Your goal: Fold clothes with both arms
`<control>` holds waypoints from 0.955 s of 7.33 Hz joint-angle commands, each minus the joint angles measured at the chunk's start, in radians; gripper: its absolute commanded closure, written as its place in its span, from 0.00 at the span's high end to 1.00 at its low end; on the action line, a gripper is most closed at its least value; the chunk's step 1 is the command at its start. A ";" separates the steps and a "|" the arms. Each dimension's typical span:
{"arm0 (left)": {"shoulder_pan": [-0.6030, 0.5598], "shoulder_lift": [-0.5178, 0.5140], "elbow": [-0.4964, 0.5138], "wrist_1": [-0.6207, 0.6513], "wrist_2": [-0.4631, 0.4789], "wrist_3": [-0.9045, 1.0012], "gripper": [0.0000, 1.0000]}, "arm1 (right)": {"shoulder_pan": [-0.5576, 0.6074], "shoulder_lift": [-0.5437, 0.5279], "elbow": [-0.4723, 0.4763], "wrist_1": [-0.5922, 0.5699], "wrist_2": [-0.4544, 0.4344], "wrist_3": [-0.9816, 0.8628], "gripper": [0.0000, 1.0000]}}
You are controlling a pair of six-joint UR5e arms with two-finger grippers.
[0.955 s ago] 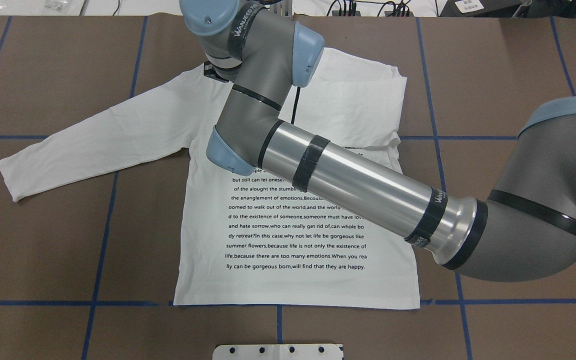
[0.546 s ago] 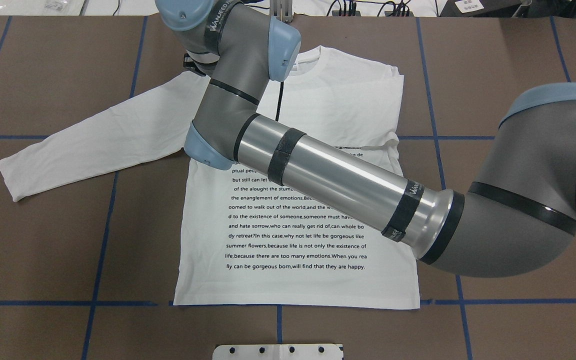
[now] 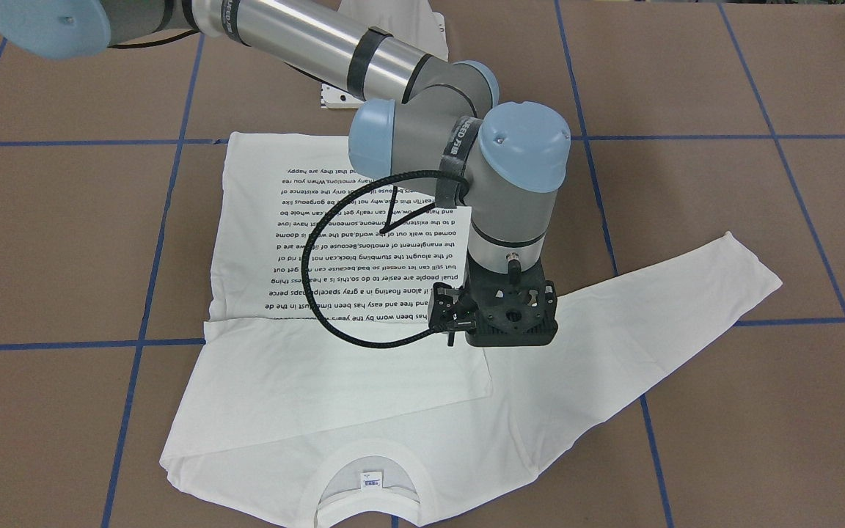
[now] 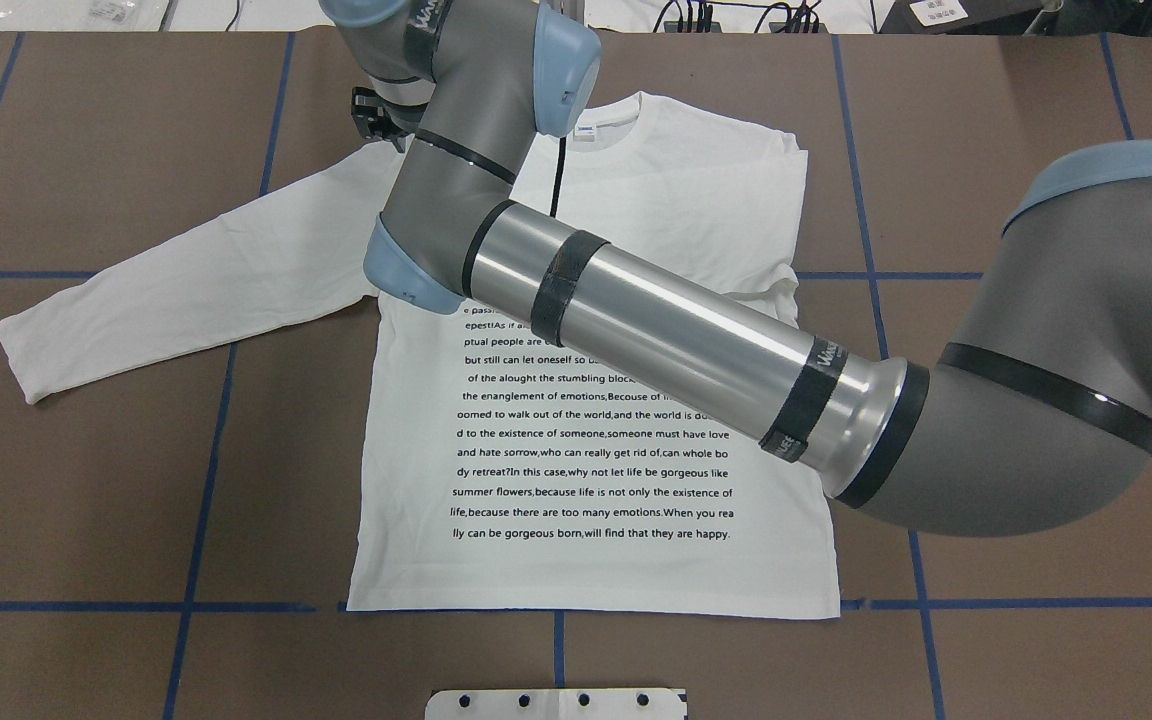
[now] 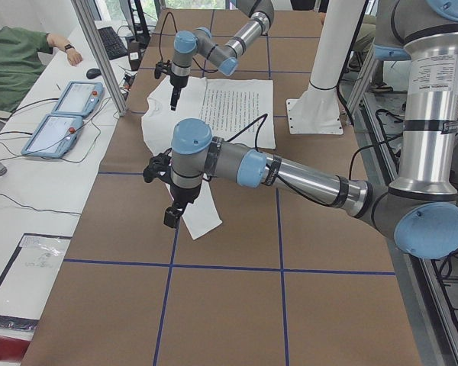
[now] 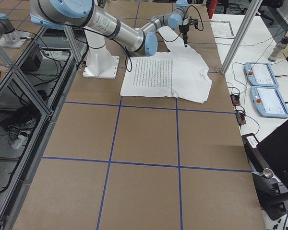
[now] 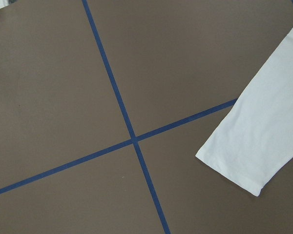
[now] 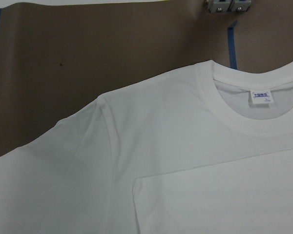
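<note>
The white long-sleeved shirt [image 4: 586, 570] lies flat, printed text up, collar [image 8: 256, 122] and neck label [image 8: 262, 97] at the far edge. One sleeve is folded across the chest [image 3: 349, 367]. The other sleeve [image 4: 186, 280] stretches out to the left. My right arm reaches across the shirt, and its gripper [image 3: 510, 326] points down over the shoulder at the base of that sleeve; I cannot tell if it is open or shut. My left gripper [image 5: 171, 216] hovers beside the sleeve's cuff [image 7: 254, 146]; I cannot tell its state.
Blue tape lines [image 4: 206, 470] grid the brown table. The white pedestal plate [image 4: 556, 703] sits at the near edge. A side table with two control tablets [image 5: 61, 114] and a seated person [image 5: 8, 69] runs along the far side, behind aluminium posts [image 5: 99, 53].
My right arm's wrist has swung left, from over the collar to the shoulder of the stretched-out sleeve, uncovering the collar. The shirt has not moved.
</note>
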 commanded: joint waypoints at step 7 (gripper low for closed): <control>0.236 -0.002 0.121 -0.362 -0.044 -0.452 1.00 | 0.252 -0.403 0.529 -0.196 0.286 -0.249 1.00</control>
